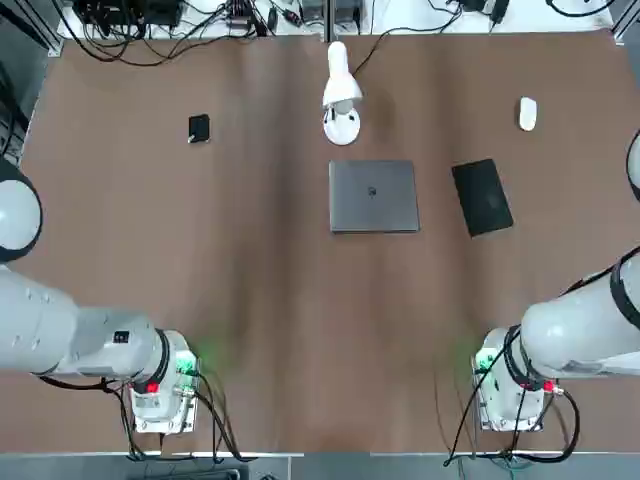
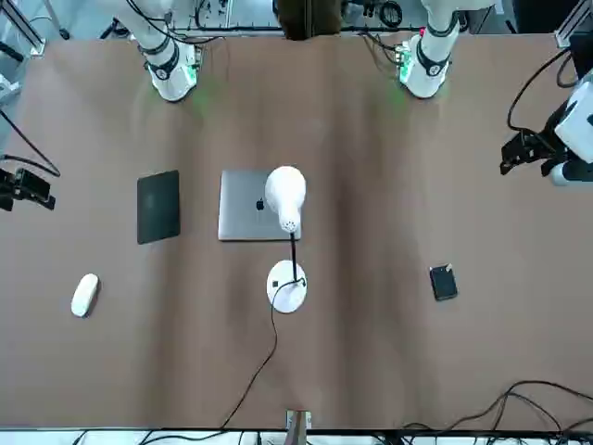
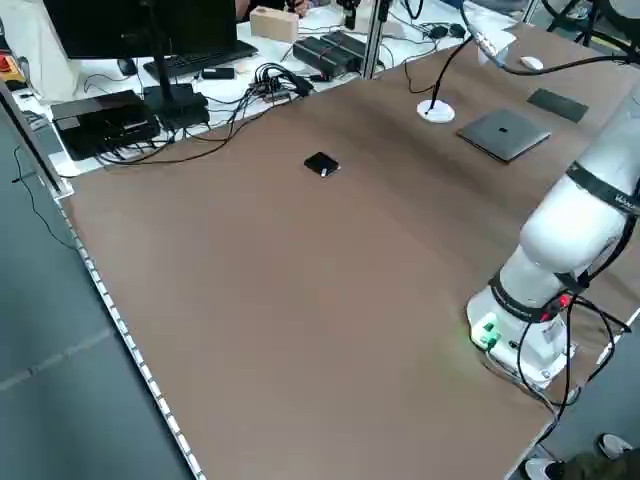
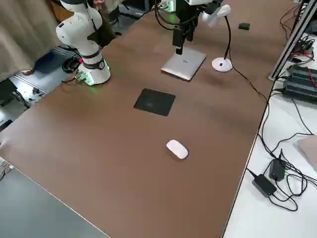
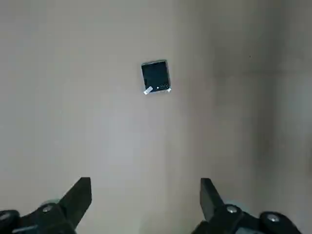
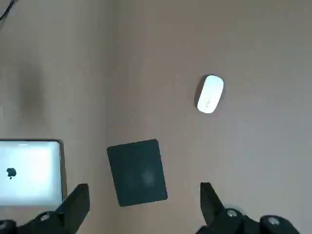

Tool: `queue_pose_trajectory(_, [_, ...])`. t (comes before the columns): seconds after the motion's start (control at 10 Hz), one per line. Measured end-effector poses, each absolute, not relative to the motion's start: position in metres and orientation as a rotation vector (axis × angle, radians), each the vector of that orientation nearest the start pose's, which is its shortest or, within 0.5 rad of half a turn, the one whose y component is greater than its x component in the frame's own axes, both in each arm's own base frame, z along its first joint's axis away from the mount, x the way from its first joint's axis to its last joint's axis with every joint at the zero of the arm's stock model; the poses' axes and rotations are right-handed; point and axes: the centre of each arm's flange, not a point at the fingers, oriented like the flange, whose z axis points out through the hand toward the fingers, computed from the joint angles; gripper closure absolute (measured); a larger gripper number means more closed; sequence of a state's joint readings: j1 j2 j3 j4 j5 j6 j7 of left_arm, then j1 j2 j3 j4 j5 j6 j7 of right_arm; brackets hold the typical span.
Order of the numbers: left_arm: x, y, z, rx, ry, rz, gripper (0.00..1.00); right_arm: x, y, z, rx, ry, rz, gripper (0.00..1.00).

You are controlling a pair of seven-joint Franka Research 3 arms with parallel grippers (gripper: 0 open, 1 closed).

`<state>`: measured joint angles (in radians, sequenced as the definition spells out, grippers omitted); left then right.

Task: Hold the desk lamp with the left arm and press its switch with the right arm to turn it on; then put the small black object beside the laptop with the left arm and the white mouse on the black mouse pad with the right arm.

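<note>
The white desk lamp [image 1: 341, 100] stands at the table's far middle, its head over its round base [image 2: 286, 286]. Just in front of it lies the closed grey laptop [image 1: 373, 195]. The black mouse pad [image 1: 482, 197] lies to the laptop's right, and the white mouse [image 1: 527, 113] rests farther back on the right. The small black object [image 1: 198, 128] lies on the far left. High over the left side, my left gripper [image 5: 145, 195] is open with the black object [image 5: 156, 76] below it. My right gripper [image 6: 145, 200] hangs open and empty, high above the pad [image 6: 138, 171] and mouse [image 6: 210, 93].
The lamp's thin black cord [image 2: 259, 357] runs off the far edge. Cables and electronics [image 1: 180, 20] crowd the strip behind the table. Both arm bases [image 1: 160, 385] sit at the near edge, with bare brown tabletop [image 1: 320, 330] between them and the objects.
</note>
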<state>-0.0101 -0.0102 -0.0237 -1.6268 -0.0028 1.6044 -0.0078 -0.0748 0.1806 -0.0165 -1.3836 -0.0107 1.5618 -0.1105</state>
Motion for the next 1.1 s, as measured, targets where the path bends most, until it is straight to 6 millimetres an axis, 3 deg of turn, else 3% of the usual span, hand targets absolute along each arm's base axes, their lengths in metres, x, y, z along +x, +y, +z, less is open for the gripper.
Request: queue_pose_trajectory(1.1, [0.561, -0.024, 0.594, -3.143, 0.085, 0.049, 0.0, 0.608, -0.06, 0.603, -3.156, -0.019, 0.014, 0.0])
